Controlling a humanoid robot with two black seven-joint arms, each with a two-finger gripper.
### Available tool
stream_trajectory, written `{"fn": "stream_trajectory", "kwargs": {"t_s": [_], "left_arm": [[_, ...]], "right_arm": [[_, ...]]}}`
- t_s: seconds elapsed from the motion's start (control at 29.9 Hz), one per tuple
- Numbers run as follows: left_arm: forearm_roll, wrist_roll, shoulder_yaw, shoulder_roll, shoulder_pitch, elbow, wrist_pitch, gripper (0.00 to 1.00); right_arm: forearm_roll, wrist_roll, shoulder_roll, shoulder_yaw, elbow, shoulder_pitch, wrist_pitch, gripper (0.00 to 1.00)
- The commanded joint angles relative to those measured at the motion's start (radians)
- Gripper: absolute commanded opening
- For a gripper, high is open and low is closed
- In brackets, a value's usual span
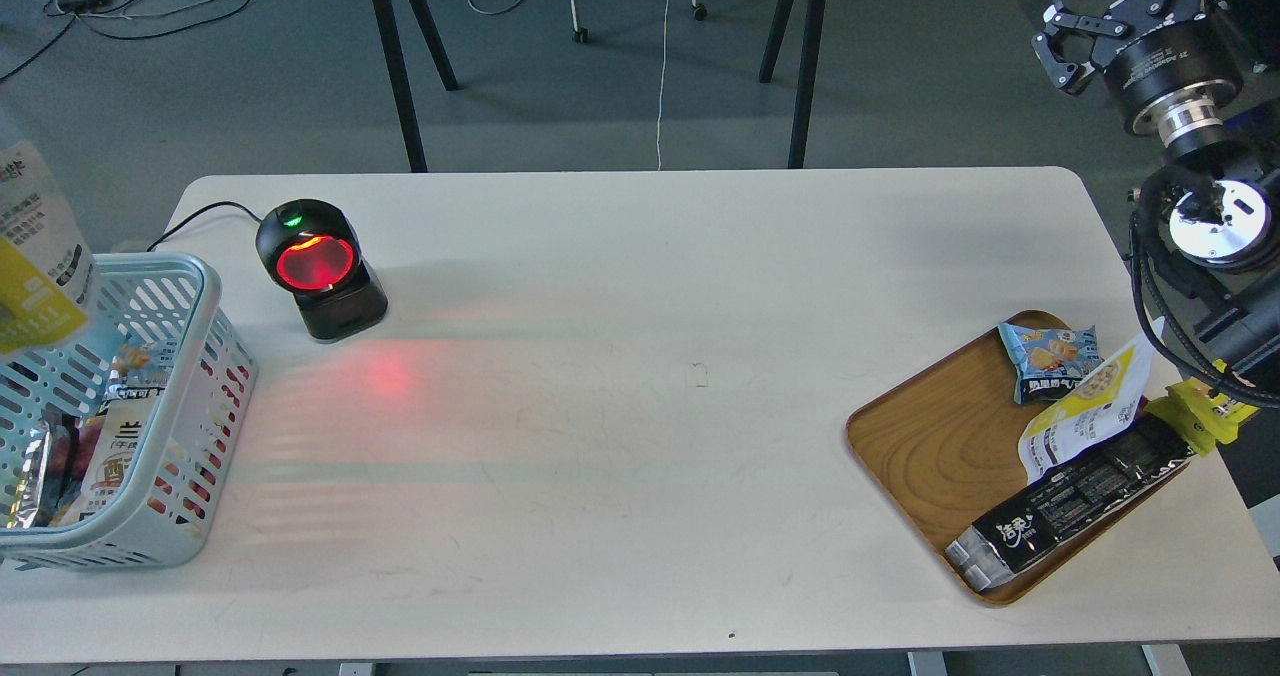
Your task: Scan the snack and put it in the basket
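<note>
The snack (35,256), a pouch with a yellow lower half and a pale top, hangs at the far left edge of the head view. It is above the back left part of the light blue basket (215,291) and partly cut off by the frame. My left gripper is out of view past the left edge. My right gripper (1062,51) is raised at the top right, off the table. Its fingers stand apart and hold nothing.
A black scanner (318,268) with a glowing red window stands right of the basket, which holds several packs. A wooden tray (930,436) at the front right holds a blue pack (1050,356), a flat yellow-and-white pouch (1085,411) and a long black bar pack (1075,501).
</note>
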Motion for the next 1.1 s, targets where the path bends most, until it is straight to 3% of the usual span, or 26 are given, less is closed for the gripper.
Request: {"fn": "stream_trajectory", "kwargs": {"t_s": [0.0,0.07,0.1,0.17,0.2,0.23,0.27,0.4,0.57,0.87,0.94,1.07], "left_arm": [[-0.001,0.0,0.02,-0.004,0.001,-0.003,0.011,0.08],[-0.004,0.0,0.021,-0.014,0.001,-0.003,0.023,0.19],[-0.004,0.0,0.019,-0.019,0.001,-0.004,0.028,0.3],[-0.024,0.0,0.011,-0.027,-0.001,-0.012,0.03,0.61],[-0.057,0.0,0.01,-0.03,-0.004,-0.014,0.03,0.82],[-0.109,0.0,0.008,-0.036,-0.004,-0.014,0.025,0.95],[-0.2,0.0,0.01,-0.047,-0.004,-0.009,0.016,0.98],[-0.49,0.0,0.007,-0.063,-0.008,0.023,-0.01,0.99],[-0.873,0.0,-0.016,-0.18,-0.018,0.141,-0.035,0.99],[-1.419,0.0,-0.16,-0.51,-0.019,0.414,-0.165,0.99],[-1.533,0.036,-0.189,-0.588,-0.019,0.466,-0.165,0.99],[-1.76,0.055,-0.262,-0.737,-0.018,0.62,-0.165,0.99]], "right_arm": [[0.0,0.0,-0.005,0.001,-0.001,0.001,0.0,0.99],[0.0,0.0,-0.011,0.001,-0.001,0.001,0.0,0.99],[0.0,0.0,-0.011,0.002,-0.001,0.001,0.0,0.99],[0.002,0.0,-0.011,0.008,0.004,0.004,0.0,0.99],[0.002,0.001,-0.011,0.013,0.005,0.007,0.0,0.99],[0.002,0.001,-0.011,0.021,0.005,0.009,0.0,0.99],[0.002,0.0,-0.011,0.03,0.005,0.013,0.0,0.99],[0.0,0.0,-0.013,0.036,0.004,0.041,0.0,0.99],[0.0,0.0,-0.011,0.036,-0.001,0.053,0.0,0.99],[0.002,-0.002,0.009,0.065,0.008,0.095,-0.028,0.99],[0.002,-0.002,0.009,0.076,0.028,0.099,-0.03,0.98],[0.002,-0.02,0.009,0.116,0.041,0.106,-0.028,0.96]]}}
